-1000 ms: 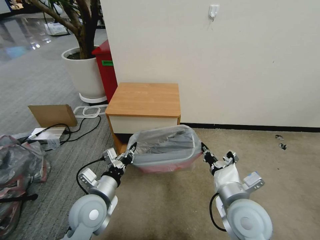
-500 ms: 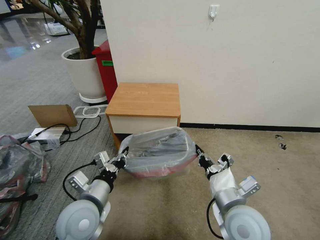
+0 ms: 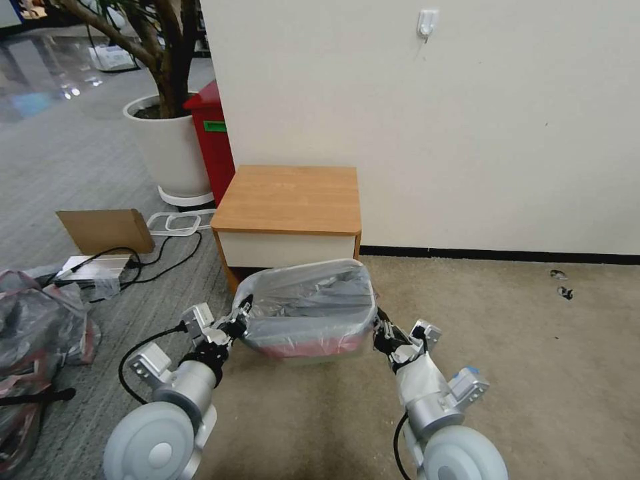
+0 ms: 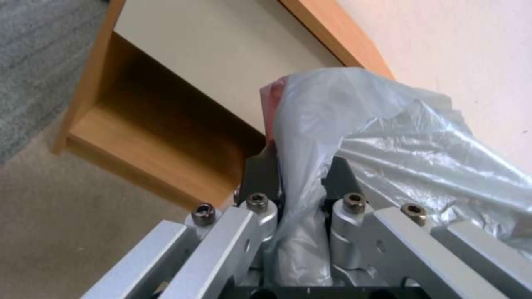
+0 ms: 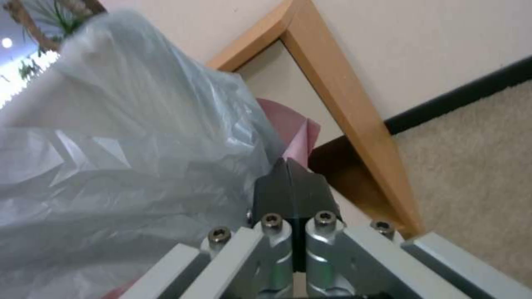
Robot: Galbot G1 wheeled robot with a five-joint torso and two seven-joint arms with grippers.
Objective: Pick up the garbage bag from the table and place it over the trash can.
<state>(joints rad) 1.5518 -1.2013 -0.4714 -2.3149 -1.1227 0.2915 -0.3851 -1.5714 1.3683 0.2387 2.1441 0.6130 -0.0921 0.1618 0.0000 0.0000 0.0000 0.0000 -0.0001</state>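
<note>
The garbage bag [image 3: 303,303], grey and crinkly with a pink-red rim, is stretched over the trash can [image 3: 315,359]. Just a pale strip of the can's wall shows below the rim. Both stand on the carpet in front of the table [image 3: 287,197]. My left gripper [image 3: 239,322] is shut on the bag's left edge, with plastic bunched between its fingers [image 4: 260,166]. At the bag's right edge my right gripper [image 3: 380,330] is pinched shut, and the pink rim [image 5: 294,124] runs out from its fingertips [image 5: 291,182].
A tall red bin [image 3: 212,133] and a white planter [image 3: 167,150] stand left of the table. Cardboard [image 3: 105,230], cables [image 3: 153,257] and a heap of bags [image 3: 33,333] lie on the grey floor at left. Open beige carpet [image 3: 533,347] spreads to the right.
Both grippers have drawn back toward me and to the left. The bag and the can under it have shifted the same way. The right arm has moved furthest.
</note>
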